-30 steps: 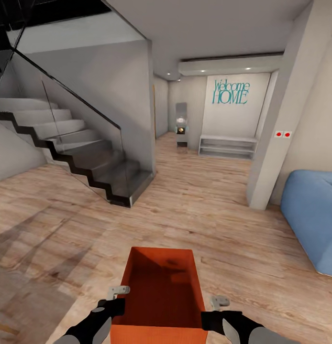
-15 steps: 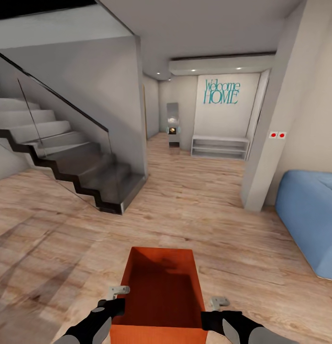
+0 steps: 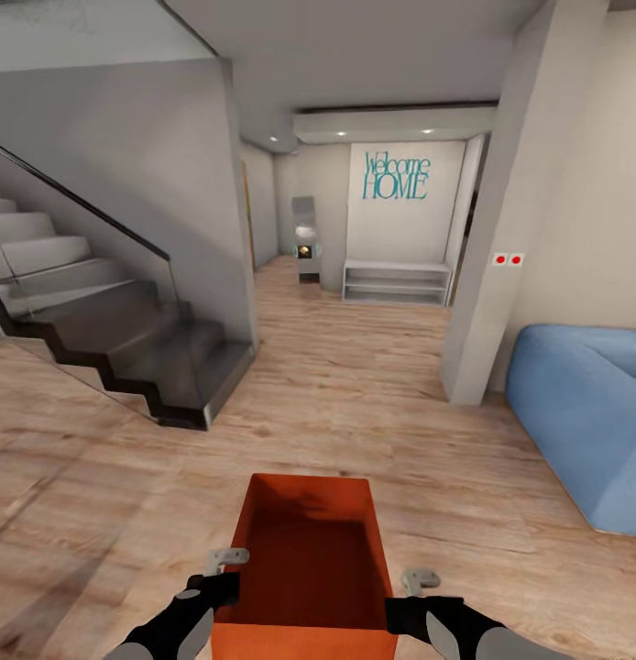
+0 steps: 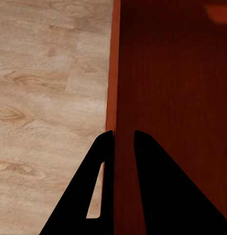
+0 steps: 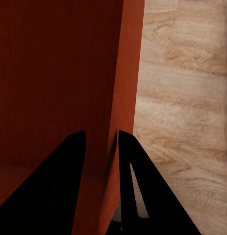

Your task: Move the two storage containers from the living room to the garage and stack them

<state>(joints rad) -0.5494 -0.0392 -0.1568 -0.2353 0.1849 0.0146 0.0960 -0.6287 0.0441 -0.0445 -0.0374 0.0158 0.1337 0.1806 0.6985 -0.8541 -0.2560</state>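
Carrying the orange-red rectangular thin-walled plastic bin (image 3: 309,568) above the light wood plank floor (image 3: 373,403), you are pinching its side walls with left gripper (image 4: 123,139) and right gripper (image 5: 101,139).

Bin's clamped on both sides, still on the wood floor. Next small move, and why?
Probably keep rolling forward toward the hallway opening, both grips unchanged. The storage container is held level in front, the left gripper pinching one side wall and the right gripper the other. The staircase stands left, the blue sofa right, with wood plank floor between them, and no garage yet.
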